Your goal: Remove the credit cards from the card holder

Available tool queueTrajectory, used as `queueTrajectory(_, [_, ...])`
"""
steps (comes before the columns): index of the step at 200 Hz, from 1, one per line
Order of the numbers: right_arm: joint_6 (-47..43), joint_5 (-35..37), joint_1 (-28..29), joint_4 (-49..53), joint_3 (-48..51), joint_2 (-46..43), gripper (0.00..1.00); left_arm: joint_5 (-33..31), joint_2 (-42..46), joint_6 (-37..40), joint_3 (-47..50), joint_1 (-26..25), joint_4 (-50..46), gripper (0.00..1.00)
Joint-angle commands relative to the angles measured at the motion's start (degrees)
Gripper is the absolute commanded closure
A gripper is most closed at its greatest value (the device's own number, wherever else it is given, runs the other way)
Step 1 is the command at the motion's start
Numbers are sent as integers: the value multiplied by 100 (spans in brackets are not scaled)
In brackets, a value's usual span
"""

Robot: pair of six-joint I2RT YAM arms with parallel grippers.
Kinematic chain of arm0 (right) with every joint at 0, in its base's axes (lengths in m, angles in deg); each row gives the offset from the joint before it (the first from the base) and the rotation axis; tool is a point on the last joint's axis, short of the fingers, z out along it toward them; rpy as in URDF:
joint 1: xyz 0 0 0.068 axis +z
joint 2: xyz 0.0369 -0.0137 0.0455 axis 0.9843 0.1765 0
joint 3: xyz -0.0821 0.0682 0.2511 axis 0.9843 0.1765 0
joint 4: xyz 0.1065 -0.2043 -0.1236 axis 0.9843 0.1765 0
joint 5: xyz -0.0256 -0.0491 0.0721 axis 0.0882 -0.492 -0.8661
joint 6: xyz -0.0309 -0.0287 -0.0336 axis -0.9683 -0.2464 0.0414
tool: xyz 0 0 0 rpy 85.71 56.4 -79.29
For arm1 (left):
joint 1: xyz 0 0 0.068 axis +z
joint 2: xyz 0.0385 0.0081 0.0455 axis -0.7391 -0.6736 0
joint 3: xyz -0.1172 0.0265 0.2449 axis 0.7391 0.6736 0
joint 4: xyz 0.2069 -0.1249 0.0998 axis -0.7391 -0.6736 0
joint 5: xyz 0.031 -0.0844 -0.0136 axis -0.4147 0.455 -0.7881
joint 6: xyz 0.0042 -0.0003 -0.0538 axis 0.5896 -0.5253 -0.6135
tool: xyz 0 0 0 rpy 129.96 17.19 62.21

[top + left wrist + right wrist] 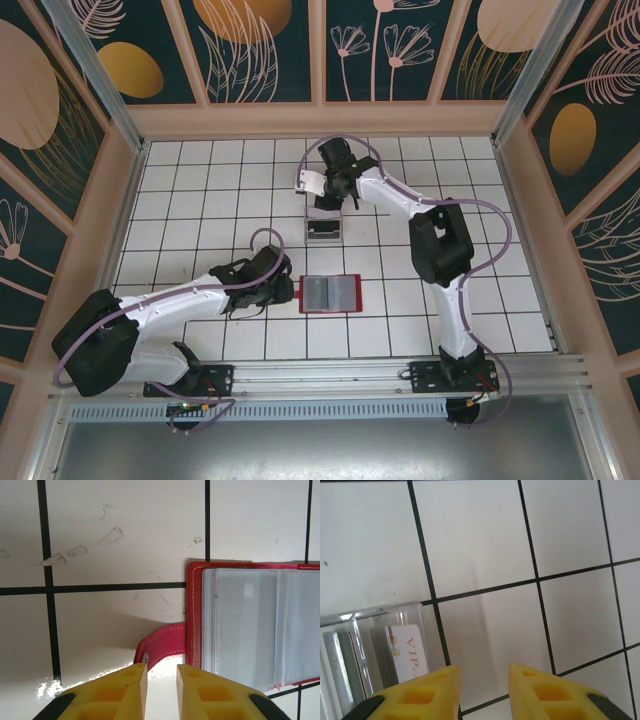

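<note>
Yellow-tipped left hand [161, 669] hovered slightly parted and empty beside the open card holder's [250, 625] tab [162, 642] at lower centre, right hand [484, 672] likewise empty by the upper-centre clear box with one card [410, 650] inside: mid-unloading, I'd say, next needing a pinch inside the sleeves.

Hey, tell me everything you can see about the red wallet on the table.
The red wallet lies open and flat on the white tiled table, inner side up. Its cover looks like red leather with pale stitching along the edge. Inside are greyish see-through plastic pockets, divided by a fold. A red closing tab with a metal snap sticks out sideways toward the left hand, whose yellow fingers sit just beside it; whether they touch can't be told.
</note>
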Motion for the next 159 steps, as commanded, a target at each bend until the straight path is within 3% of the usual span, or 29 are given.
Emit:
queueTrajectory(1, [1187, 83, 45, -555, 239, -560, 69, -236, 132, 74, -10, -34, -72, 76])
queueTrajectory(42, [3304, 325, 58, -949, 961, -1186, 69, -442, 129, 200, -69, -24, -7, 77])
queueTrajectory(94, [5654, 612, 202, -1733, 2624, -2398, 70, -455, 155, 365, -147, 177, 255, 76])
queueTrajectory(159, [8082, 442, 727, -1282, 3413, -3148, 74, -211, 145, 921, -338, 578, 508, 80])
